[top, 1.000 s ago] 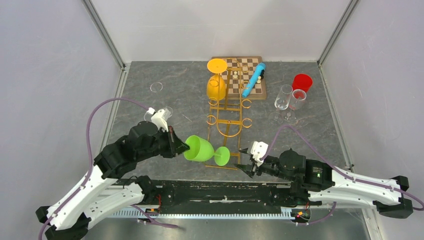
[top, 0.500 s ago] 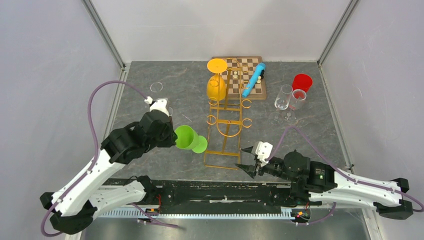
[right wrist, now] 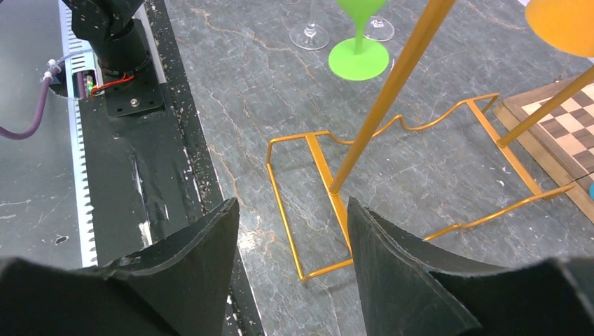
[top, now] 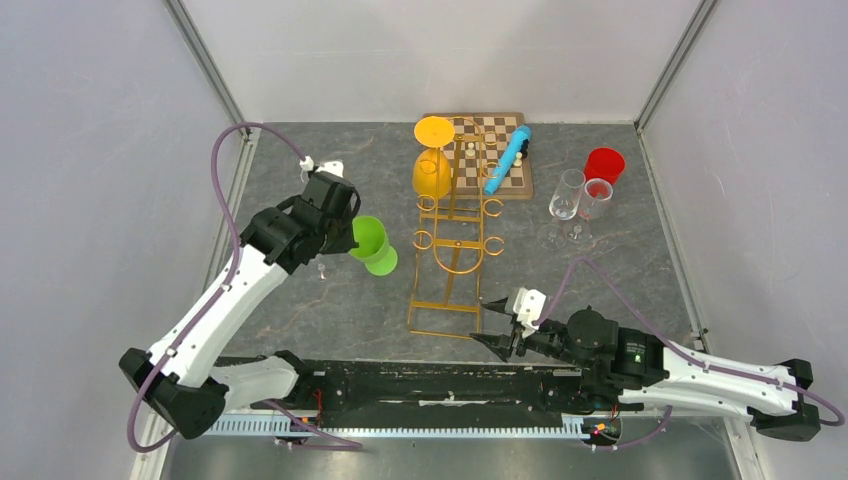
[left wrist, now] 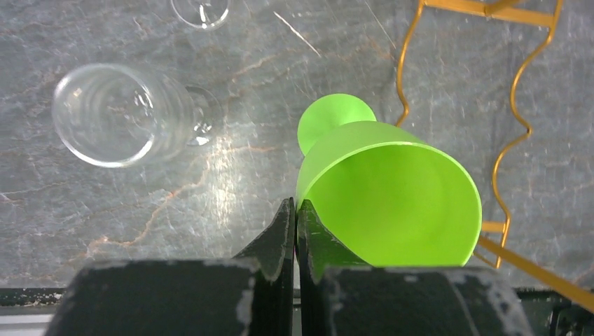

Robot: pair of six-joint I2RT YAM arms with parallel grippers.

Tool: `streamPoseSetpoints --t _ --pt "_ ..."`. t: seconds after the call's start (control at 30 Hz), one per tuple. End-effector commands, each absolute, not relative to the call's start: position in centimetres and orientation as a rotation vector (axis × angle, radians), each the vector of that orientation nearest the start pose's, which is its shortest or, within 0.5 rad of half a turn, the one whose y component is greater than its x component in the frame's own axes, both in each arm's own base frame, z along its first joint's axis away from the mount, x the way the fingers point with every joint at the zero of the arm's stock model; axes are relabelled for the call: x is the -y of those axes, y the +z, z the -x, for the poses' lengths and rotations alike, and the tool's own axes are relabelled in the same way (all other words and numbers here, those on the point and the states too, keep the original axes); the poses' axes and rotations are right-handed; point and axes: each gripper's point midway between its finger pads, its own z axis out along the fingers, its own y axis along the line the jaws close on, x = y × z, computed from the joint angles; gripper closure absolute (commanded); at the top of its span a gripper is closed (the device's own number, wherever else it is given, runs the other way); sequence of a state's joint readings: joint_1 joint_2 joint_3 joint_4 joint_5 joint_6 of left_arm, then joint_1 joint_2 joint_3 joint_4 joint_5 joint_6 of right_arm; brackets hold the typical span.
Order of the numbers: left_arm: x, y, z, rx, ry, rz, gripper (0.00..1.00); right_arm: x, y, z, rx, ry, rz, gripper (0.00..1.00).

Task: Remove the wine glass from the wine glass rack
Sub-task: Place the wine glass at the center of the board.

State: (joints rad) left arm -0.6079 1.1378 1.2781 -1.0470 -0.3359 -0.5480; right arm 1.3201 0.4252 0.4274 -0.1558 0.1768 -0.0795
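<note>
One green wine glass (left wrist: pixel 392 196), one orange glass (top: pixel 432 178), one gold rack (right wrist: pixel 387 94)

We place wine glass rack (right wrist: pixel 389 91) mid-table. Chessboard (top: pixel 497 170) behind at 12 o'clock. Wine glass (top: pixel 372 245) at 9 o'clock, apart. Two stemmed glasses (top: pixel 566 195) at 2 o'clock.

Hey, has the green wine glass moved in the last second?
Yes. Seen from above, the green wine glass, pinched by the left gripper, went from the near end of the wine glass rack back and leftward.
</note>
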Motion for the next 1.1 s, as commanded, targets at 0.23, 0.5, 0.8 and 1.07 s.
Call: streamPoseSetpoints --t 0.23,0.5,0.8,1.07 --pt "10.0 24.2 -30.4 -2.362 -0.115 0.137 0.98 -25.4 20.7 -9.1 -1.395 0.844 1.015 0.39" --pt "8.5 23.4 -32.5 -2.394 -0.116 0.187 0.98 -25.8 20.5 -8.6 -1.387 0.885 1.016 0.39" --pt "7.9 21.0 -34.2 -2.447 -0.090 0.215 0.98 -26.0 20.1 -8.3 -1.403 0.908 1.019 0.39" --pt "6.4 20.0 -35.0 -2.455 0.023 0.234 0.98 -25.9 19.9 -8.3 -1.403 0.909 1.020 0.38"
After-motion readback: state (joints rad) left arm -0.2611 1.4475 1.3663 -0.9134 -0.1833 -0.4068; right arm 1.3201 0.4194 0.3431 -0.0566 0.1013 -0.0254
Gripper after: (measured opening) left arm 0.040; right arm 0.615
